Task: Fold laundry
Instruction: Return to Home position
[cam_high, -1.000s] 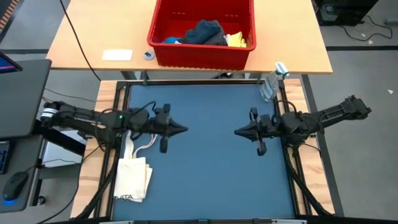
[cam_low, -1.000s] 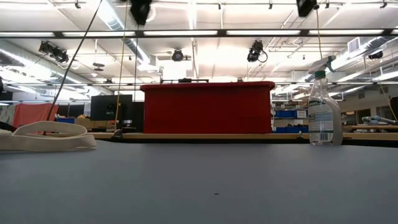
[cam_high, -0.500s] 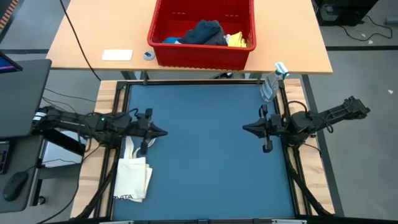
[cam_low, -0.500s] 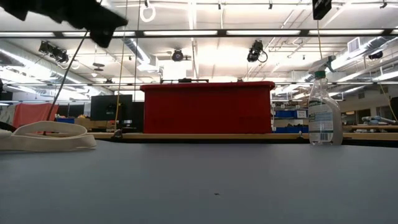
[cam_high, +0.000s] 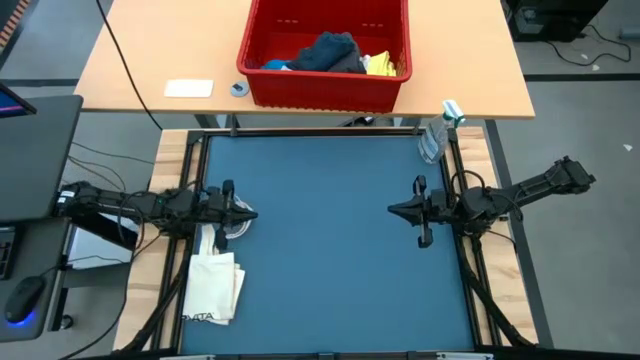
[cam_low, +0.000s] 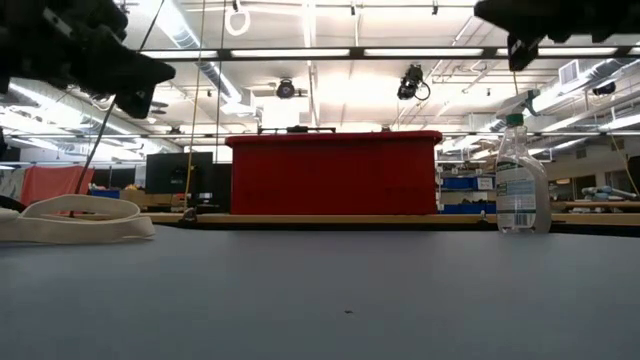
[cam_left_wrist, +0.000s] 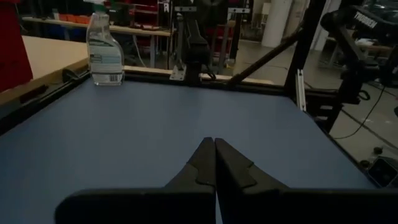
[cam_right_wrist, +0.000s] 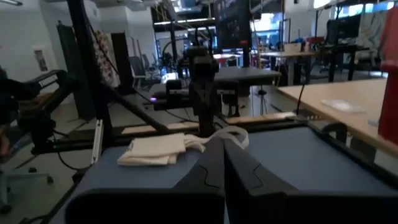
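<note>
The laundry (cam_high: 335, 55) lies heaped in the red bin (cam_high: 262, 85) on the wooden table beyond the blue mat; dark navy and yellow pieces show. The bin's red wall (cam_low: 333, 172) shows in the low view. My left gripper (cam_high: 252, 213) hovers shut over the mat's left edge, above the cream tote's handles. My right gripper (cam_high: 392, 209) hovers shut near the mat's right edge. Both point toward the mat's middle, their fingertips (cam_left_wrist: 214, 142) (cam_right_wrist: 221, 139) closed together and holding nothing.
A cream tote bag (cam_high: 213, 285) lies at the mat's near left edge, its handles (cam_low: 75, 217) looped toward the left gripper. A spray bottle (cam_high: 437, 132) stands at the far right corner. A white card (cam_high: 189, 88) and small tape roll (cam_high: 238, 89) lie on the wooden table.
Both arms have drawn back from the mat's middle: the left gripper toward the table's left edge, the right gripper a shorter way toward the right edge. Both have come down lower in the low view. Their fingers stayed shut. Nothing else has moved.
</note>
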